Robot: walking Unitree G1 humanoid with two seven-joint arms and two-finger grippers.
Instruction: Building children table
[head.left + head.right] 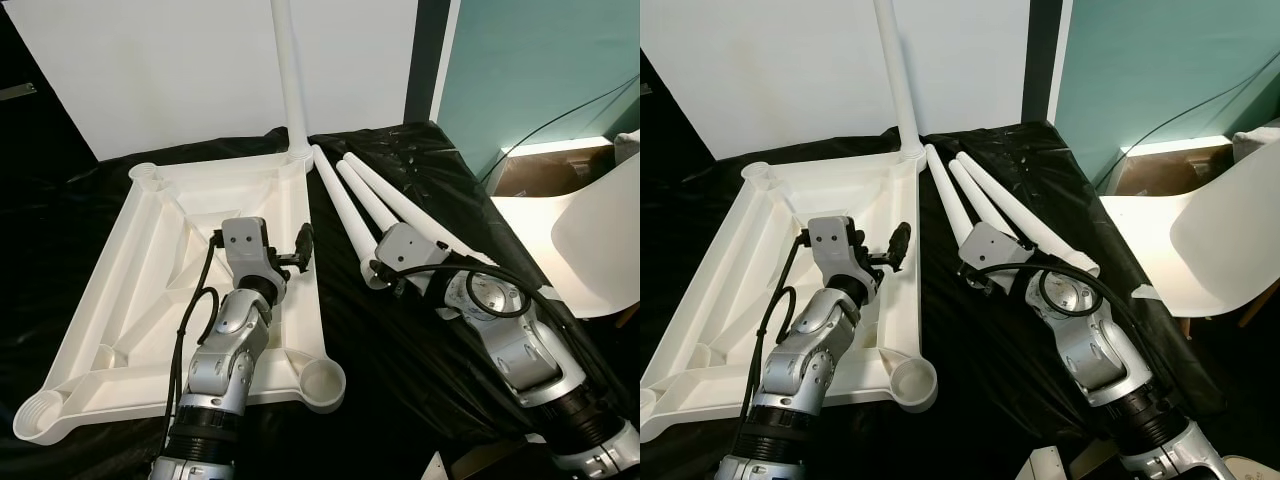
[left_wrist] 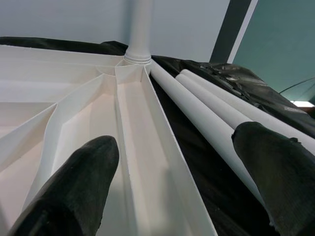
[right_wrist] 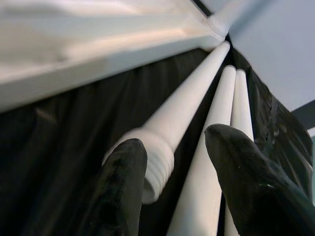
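The white table top lies upside down on black cloth. One white leg stands upright in its far right corner socket. Three loose white legs lie side by side on the cloth to the right. My left gripper hovers open over the top's right rim, one finger above the inside and the other above the cloth. My right gripper is open, its fingers straddling the threaded end of the loose leg nearest the table top.
Open round sockets sit at the near right corner, the near left corner and the far left corner. A white chair and a cardboard box stand at the right. A white panel leans behind.
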